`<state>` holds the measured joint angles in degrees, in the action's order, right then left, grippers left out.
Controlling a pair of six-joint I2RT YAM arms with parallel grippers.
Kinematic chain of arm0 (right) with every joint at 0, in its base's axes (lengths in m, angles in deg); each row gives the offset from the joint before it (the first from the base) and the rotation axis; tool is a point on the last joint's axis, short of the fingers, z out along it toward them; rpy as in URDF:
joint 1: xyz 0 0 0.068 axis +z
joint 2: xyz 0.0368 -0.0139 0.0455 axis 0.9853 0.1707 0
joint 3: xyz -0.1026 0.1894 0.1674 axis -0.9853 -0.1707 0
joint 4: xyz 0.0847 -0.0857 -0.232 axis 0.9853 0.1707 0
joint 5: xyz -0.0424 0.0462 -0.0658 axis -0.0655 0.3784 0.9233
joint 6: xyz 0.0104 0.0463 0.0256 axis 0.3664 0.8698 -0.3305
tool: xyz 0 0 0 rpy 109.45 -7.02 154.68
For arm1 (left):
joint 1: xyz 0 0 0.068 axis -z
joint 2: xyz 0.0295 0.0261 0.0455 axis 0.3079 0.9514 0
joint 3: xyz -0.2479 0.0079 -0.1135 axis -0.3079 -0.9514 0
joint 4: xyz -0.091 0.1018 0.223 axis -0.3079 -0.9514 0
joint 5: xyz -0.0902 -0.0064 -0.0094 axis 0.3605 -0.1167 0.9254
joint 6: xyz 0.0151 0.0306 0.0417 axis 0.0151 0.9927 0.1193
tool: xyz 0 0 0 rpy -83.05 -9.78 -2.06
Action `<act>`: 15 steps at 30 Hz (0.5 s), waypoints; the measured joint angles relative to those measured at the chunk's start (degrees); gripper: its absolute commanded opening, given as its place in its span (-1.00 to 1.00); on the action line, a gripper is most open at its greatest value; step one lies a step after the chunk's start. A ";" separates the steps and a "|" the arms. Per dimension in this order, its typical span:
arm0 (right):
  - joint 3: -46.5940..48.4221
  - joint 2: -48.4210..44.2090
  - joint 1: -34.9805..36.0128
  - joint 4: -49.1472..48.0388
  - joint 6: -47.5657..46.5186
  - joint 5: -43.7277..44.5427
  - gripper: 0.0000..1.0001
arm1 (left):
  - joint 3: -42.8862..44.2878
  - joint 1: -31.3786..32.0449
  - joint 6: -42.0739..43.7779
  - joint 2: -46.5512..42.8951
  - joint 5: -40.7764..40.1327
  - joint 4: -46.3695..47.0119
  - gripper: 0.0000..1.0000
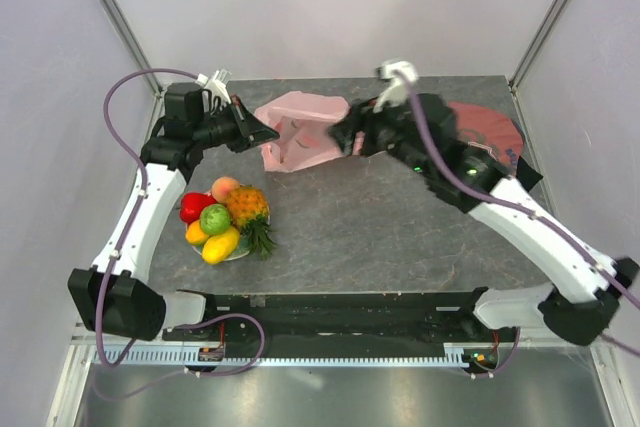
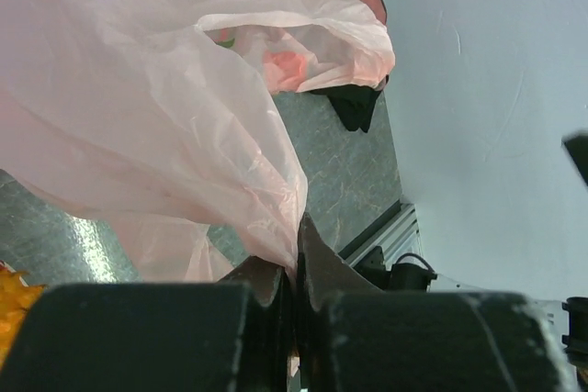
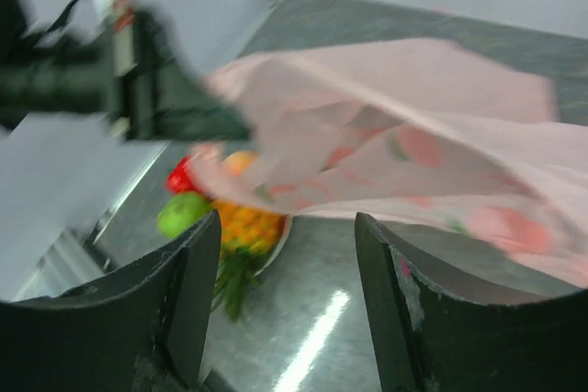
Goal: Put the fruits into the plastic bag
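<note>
The plastic bag (image 1: 300, 132), pale pink, thin and crinkled with a faint red-and-green print, sits bunched and loosely open near the far edge, left of centre. The fruits (image 1: 225, 219) are heaped by the left edge: an orange pineapple (image 1: 247, 205) with its leaves toward the near edge, a peach (image 1: 225, 187), a red pepper-like piece (image 1: 194, 207), a green round one (image 1: 215, 219) and a yellow mango (image 1: 222, 245).

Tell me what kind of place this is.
Probably a lab robot cell: two arms bolted to a grey table, white panels in metal framing around it, toy fruits as props.
</note>
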<state>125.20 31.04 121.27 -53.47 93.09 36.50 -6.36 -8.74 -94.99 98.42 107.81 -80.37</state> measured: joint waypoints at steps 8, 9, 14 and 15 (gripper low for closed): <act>3.26 17.77 21.00 -1.29 -3.48 0.72 0.31 | 3.52 -2.12 1.36 3.91 -0.07 -0.22 -0.97; 3.26 19.58 22.36 -1.27 -3.67 0.68 0.29 | 3.56 -2.40 1.51 4.02 -0.09 -0.17 -0.97; 1.20 24.57 26.62 -1.60 -4.31 0.83 0.24 | 3.56 -3.50 1.60 4.79 -0.22 -0.20 -0.97; 0.59 25.18 27.02 -1.95 -4.26 0.85 0.24 | 3.56 -3.56 1.60 4.81 -0.24 -0.22 -0.97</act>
<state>125.79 56.22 148.29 -55.42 88.83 37.35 -2.80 -12.31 -93.39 103.23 107.57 -80.59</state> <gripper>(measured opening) 0.625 0.029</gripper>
